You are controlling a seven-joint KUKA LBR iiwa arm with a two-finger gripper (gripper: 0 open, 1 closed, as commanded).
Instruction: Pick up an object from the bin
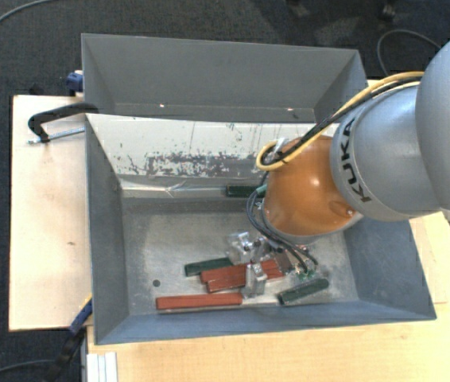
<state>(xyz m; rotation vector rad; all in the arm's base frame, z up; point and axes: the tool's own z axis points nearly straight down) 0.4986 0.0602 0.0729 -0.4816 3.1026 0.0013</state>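
- A red block (223,277) is lying on the floor of the bin (104,237), near the middle and toward the near wall.
- The gripper (250,267) is standing low at the block's right end, touching or nearly touching it; I cannot tell whether it is open or closed.
- A small red piece (273,270) is showing just right of the gripper.
- A green bar (207,267) is lying against the block's far left edge.
- A long red bar (199,301) is resting just nearer than the block, close to the near wall.
- A second green bar (303,291) is lying tilted to the right.
- A third green piece (239,190) is sitting by the far wall.
- The orange cover (304,201) and grey arm (404,153) are reaching in from the right.
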